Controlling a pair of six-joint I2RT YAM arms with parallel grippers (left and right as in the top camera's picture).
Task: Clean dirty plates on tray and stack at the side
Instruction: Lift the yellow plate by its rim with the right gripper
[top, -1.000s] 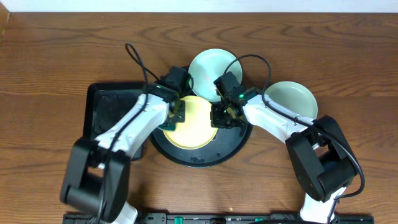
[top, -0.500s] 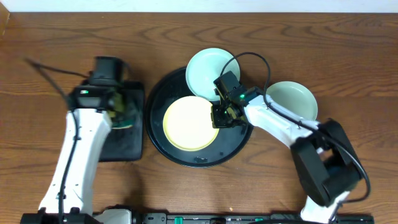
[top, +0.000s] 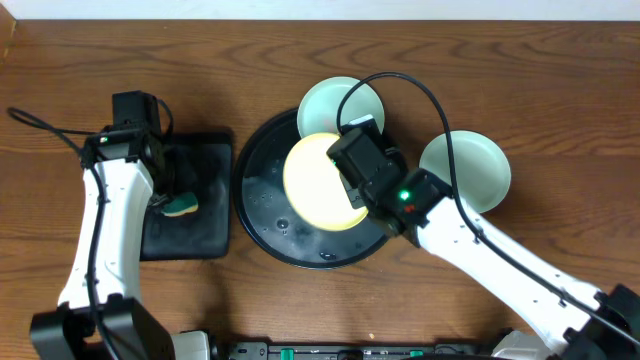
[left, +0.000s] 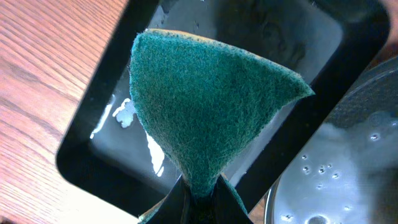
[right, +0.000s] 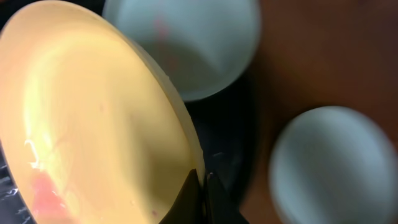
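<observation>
Clearly, the yellow plate (top: 315, 180) was tilted above the tray (top: 262, 225), its right edge pinched between the narrow jaws of the right gripper (right: 200, 186). A pinkish smear showed on the plate's face in the right wrist view. Droplets lay on the tray's wet floor. One mint plate (top: 335, 100) sat at the tray's far rim, partly hidden by the yellow one; the other mint plate (top: 470, 165) lay on the table (top: 80, 60), just right of the tray. Left of the tray, the left gripper (left: 199, 193) hung over the small tray (top: 205, 235), clamped on a green sponge (left: 205, 106).
</observation>
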